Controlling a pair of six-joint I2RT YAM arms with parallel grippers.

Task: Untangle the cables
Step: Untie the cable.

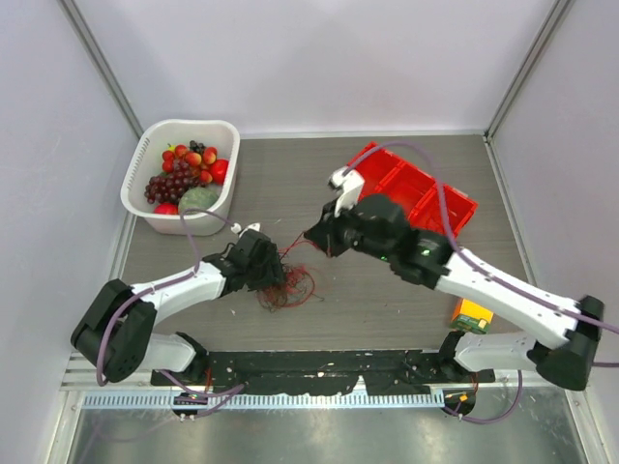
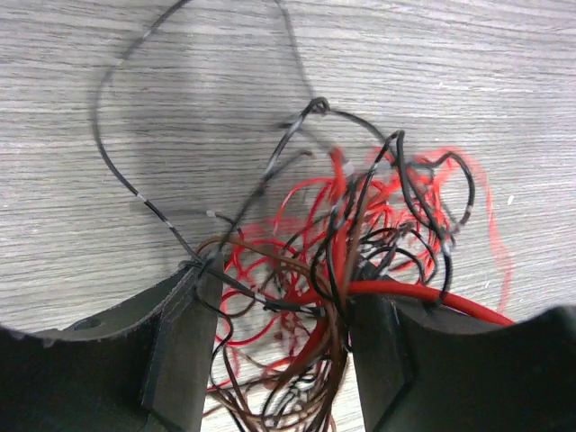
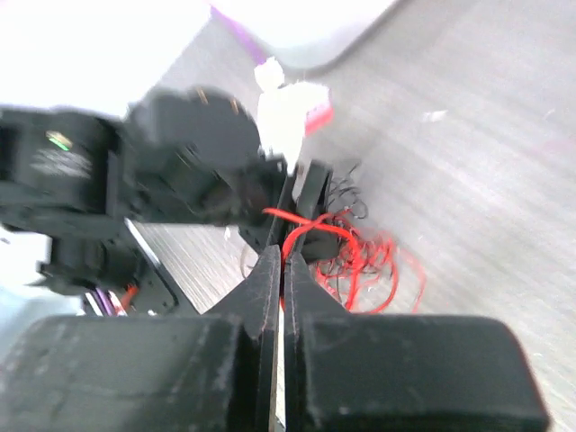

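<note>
- The cables [image 1: 288,288] lie on the tabletop [image 1: 290,184] near its near edge, left of centre, as a roundish red and dark heap with no clear long axis.
- One red strand [image 1: 296,250] runs out of the heap toward the far right, up to the right gripper [image 1: 314,239].
- In the left wrist view a thin dark strand [image 2: 117,180] loops out over bare wood.
- The right gripper's jaws are pressed together, pinching that red strand at the tips.
- The left gripper [image 1: 263,269] sits at the heap's left side, its jaws apart with the wires between them.
- Bare tabletop lies on the far side of the heap, between the white fruit basket [image 1: 224,198] far left and the red bin [image 1: 462,208] far right.
- A black rail [image 1: 319,367] runs just near of the heap.
- A small label on the left arm [image 3: 49,155] is too blurred to read.
</note>
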